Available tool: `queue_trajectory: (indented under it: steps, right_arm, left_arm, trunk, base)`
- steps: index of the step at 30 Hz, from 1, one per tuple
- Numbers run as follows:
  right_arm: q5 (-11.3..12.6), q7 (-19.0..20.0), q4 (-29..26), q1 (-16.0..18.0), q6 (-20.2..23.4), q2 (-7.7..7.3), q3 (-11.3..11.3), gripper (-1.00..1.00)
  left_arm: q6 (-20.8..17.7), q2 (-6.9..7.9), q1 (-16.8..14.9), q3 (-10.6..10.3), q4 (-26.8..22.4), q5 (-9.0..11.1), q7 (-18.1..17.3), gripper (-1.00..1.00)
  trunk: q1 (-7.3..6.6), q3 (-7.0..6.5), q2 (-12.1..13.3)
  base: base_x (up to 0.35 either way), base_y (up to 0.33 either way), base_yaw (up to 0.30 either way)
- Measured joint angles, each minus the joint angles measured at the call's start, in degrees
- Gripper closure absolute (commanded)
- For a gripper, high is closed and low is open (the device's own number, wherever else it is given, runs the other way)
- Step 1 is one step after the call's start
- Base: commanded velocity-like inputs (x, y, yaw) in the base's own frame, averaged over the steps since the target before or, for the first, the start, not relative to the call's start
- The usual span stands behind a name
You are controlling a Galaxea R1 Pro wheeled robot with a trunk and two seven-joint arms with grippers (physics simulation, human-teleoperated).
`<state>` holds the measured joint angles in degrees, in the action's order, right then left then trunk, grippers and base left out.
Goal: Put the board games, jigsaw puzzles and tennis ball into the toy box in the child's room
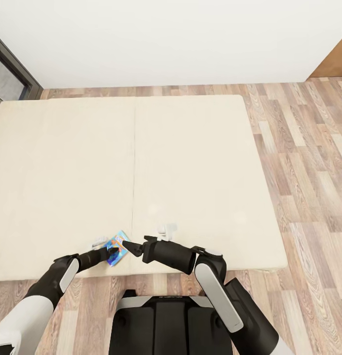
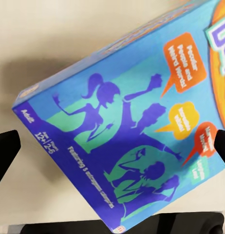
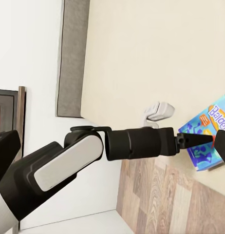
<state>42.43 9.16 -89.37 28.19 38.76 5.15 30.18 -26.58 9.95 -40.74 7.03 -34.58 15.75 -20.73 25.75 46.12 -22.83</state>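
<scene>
One game box (image 1: 117, 247) (long axis diagonal)

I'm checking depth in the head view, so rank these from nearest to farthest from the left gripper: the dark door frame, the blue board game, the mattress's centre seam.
1. blue board game, at the left gripper, bed's near edge.
2. centre seam, just rightward.
3. dark door frame, far left wall.

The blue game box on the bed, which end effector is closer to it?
Left. The left end effector is right at the blue game box, fingers either side of it. The right end effector is just beside the box's edge.
</scene>
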Motion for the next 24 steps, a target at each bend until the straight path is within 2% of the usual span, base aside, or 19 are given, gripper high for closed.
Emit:
queue_trajectory:
  steps: [8,16,24]
  right_arm:
    - [-0.01,0.0,0.01,0.0,0.0,0.01,0.01,-1.0]
    - [-0.03,0.0,0.0,-0.01,-0.01,0.01,0.01,-1.0]
    - [-0.02,0.0,0.01,0.0,0.0,0.01,0.02,-1.0]
  left_arm:
    - [0.0,-0.01,-0.01,0.0,-0.51,0.0,-0.29,-1.0]
    - [0.0,-0.01,-0.01,-0.06,-0.84,-0.02,-0.55,-1.0]
    - [-0.01,-0.05,0.01,-0.02,-0.88,-0.01,-0.58,-1.0]
  trunk:
    - [0.0,0.0,0.0]
    - [0.0,-0.15,0.0]
    - [0.0,-0.21,0.0]
  base:
    - [0.0,0.0,-0.006]
    - [0.0,0.0,-0.125]
    - [0.0,0.0,-0.035]
